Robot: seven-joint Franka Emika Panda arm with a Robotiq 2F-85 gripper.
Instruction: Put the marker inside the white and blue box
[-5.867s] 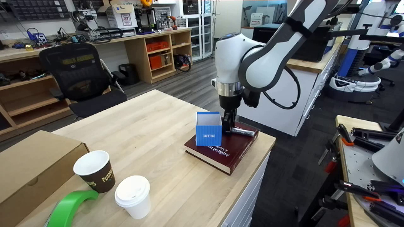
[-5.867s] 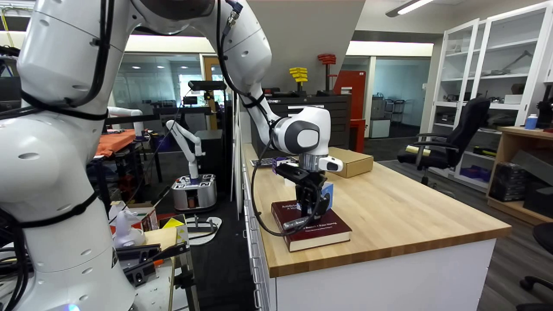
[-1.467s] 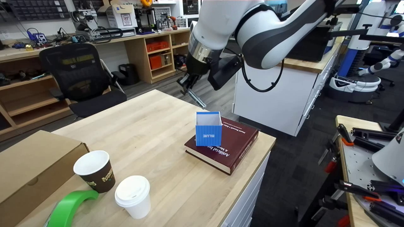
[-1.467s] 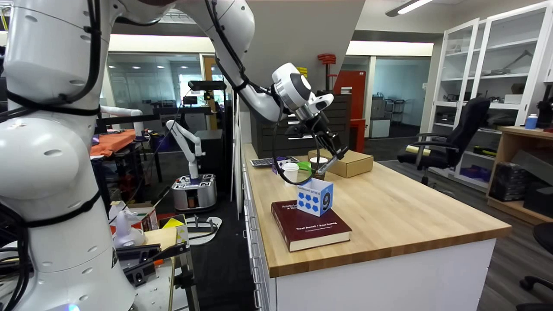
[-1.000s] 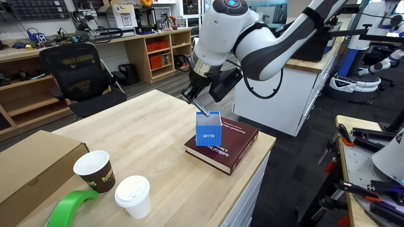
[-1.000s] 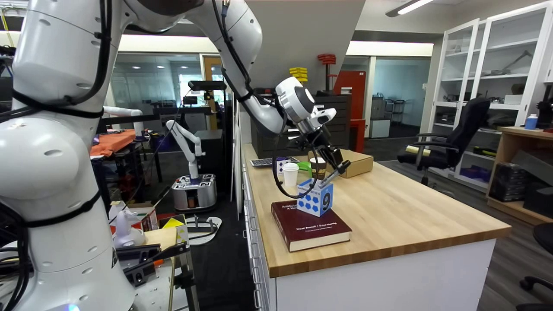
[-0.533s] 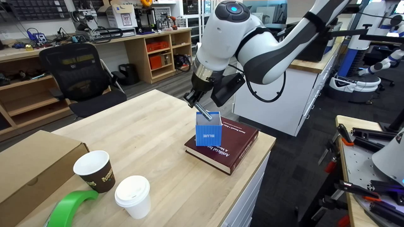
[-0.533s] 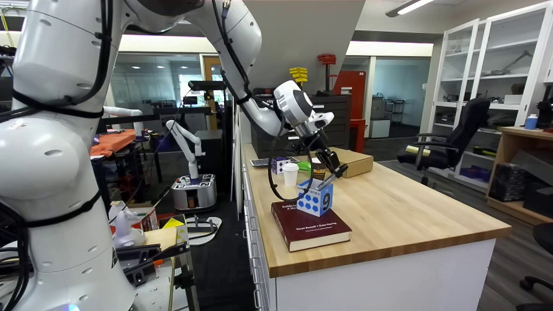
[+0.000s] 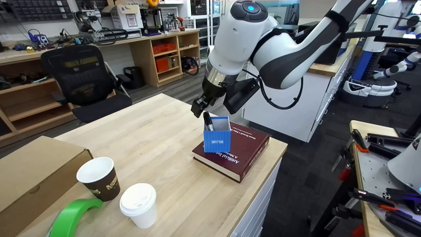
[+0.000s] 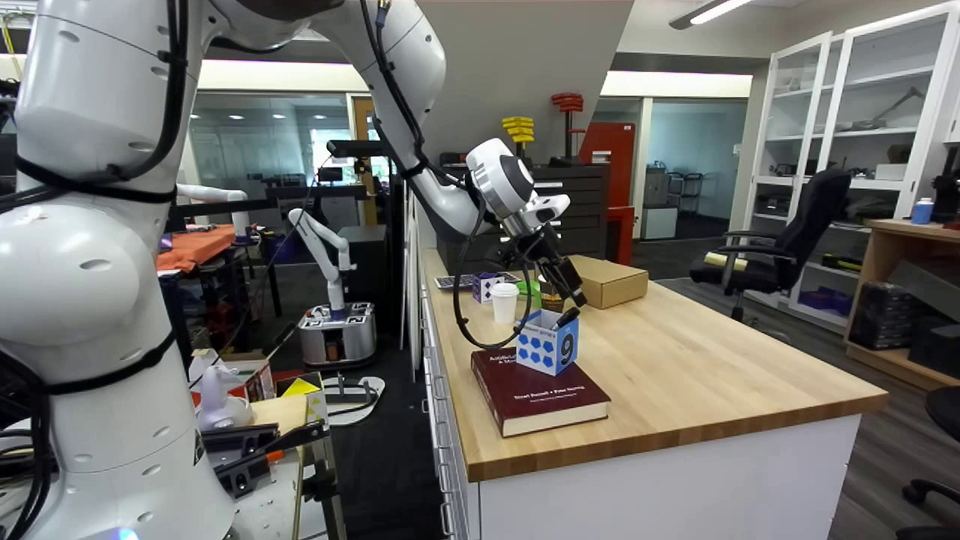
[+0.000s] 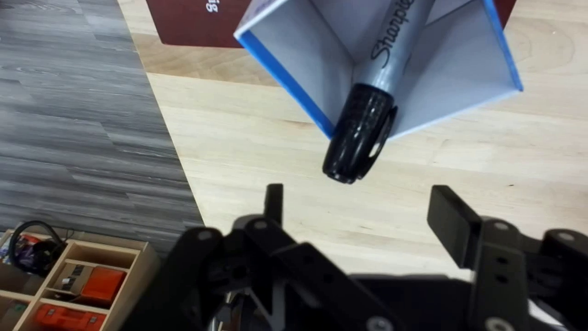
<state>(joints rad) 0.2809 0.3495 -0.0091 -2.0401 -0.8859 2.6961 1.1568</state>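
Observation:
The marker (image 11: 360, 133), with a silver barrel and black cap, leans inside the white and blue box (image 11: 298, 59), its cap sticking out past the rim. In both exterior views the marker (image 9: 208, 121) (image 10: 567, 318) tilts against a corner of the box (image 9: 217, 141) (image 10: 546, 346), which stands upright and open-topped on the maroon book (image 9: 246, 148). My gripper (image 11: 359, 209) is open and empty, its fingers spread apart and clear of the cap. In both exterior views the gripper (image 9: 198, 108) (image 10: 576, 291) is just above and beside the marker. The marker's lower end is hidden in exterior views.
The book lies near the edge of the wooden table (image 9: 158, 131). A brown cup (image 9: 102, 184), a white lidded cup (image 9: 139, 205), a green curved object (image 9: 74, 214) and a large cardboard box (image 9: 39, 177) stand at another part of the table. A chair (image 9: 85, 82) is beside it.
The marker was lifted from the book and carried over the box, tip lowered in. Since half a second ago the gripper has opened, and the marker has dropped deeper into the box.

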